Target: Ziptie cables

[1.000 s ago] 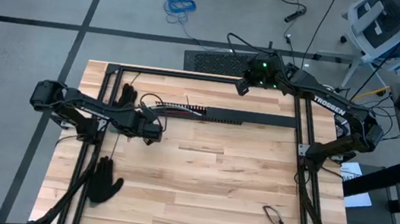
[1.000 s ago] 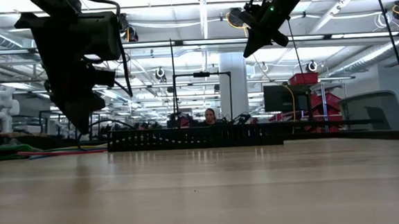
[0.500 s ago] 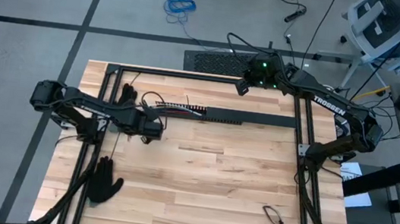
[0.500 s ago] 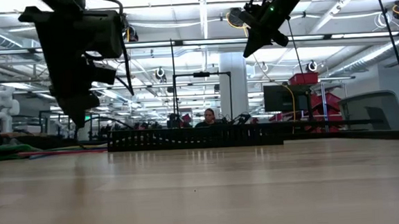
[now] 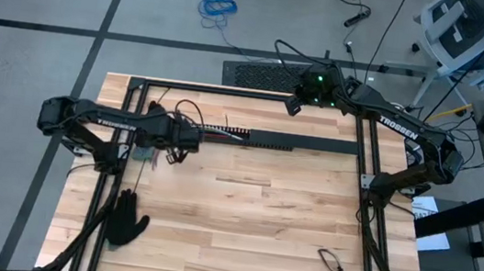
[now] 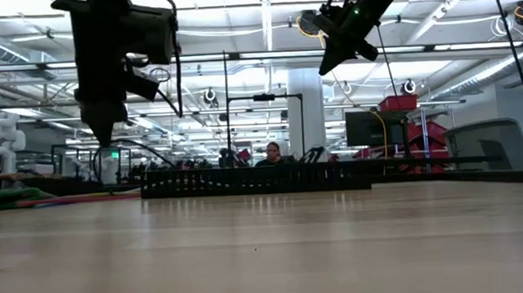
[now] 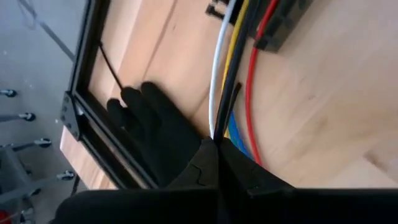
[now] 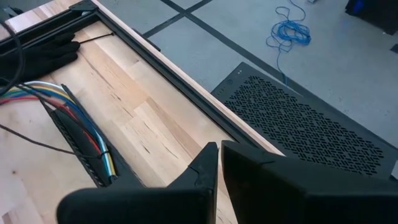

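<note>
Cables point(image 5: 219, 133) beside arm point(image 5: 408, 137) lettered "TROSSEN"

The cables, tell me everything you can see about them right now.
The cables are a loose bundle of thin flexible wires: red, white, yellow and blue, with a dark strand among them. They lie on the wooden table near its far left, one end at the long black slotted bar. A black glove lies close beside them. The left hand, shut, is right over them; whether it pinches a strand is unclear.
</note>
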You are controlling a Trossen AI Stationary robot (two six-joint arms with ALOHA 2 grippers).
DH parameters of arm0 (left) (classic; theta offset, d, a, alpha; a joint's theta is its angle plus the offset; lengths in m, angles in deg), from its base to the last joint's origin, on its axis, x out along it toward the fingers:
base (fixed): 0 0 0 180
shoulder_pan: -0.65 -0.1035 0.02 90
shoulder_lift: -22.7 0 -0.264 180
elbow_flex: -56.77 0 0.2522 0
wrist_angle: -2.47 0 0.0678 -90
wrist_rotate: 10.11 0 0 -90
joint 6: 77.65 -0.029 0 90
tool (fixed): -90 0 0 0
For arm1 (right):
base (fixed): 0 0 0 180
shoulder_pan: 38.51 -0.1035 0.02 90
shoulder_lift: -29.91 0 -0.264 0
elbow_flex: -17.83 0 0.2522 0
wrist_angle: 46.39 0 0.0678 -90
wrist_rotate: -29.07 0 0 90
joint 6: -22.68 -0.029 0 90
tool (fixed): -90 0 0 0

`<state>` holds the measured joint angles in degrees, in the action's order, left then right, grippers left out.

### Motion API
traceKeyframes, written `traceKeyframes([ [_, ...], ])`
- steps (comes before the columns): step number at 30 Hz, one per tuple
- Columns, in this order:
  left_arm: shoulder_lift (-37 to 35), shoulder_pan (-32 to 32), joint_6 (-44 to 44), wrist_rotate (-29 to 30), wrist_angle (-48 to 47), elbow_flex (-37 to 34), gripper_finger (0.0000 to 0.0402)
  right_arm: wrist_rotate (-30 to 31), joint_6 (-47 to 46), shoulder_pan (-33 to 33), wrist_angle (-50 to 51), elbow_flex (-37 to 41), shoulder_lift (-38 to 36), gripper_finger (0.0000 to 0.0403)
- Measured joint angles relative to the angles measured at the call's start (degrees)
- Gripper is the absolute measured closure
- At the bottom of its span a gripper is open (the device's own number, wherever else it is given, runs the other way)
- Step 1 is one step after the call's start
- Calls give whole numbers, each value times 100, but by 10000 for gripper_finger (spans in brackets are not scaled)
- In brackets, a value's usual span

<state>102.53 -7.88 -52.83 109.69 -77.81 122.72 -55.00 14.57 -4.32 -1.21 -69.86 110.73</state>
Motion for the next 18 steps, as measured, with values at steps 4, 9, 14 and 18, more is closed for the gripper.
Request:
traceKeyframes([
  [4, 0, -235, -370, -212, -276, 239, 400, 0, 178, -2, 0, 0, 0, 385],
  [9, 0, -501, -704, -286, -388, 592, 400, 0, 399, -2, 4, 0, 0, 385],
  [14, 0, -741, -754, -469, -569, 832, 400, 0, 610, -2, 7, 0, 0, 385],
  [18, 0, -901, -726, -947, -741, 832, 400, 0, 740, -2, 15, -1, 0, 385],
])
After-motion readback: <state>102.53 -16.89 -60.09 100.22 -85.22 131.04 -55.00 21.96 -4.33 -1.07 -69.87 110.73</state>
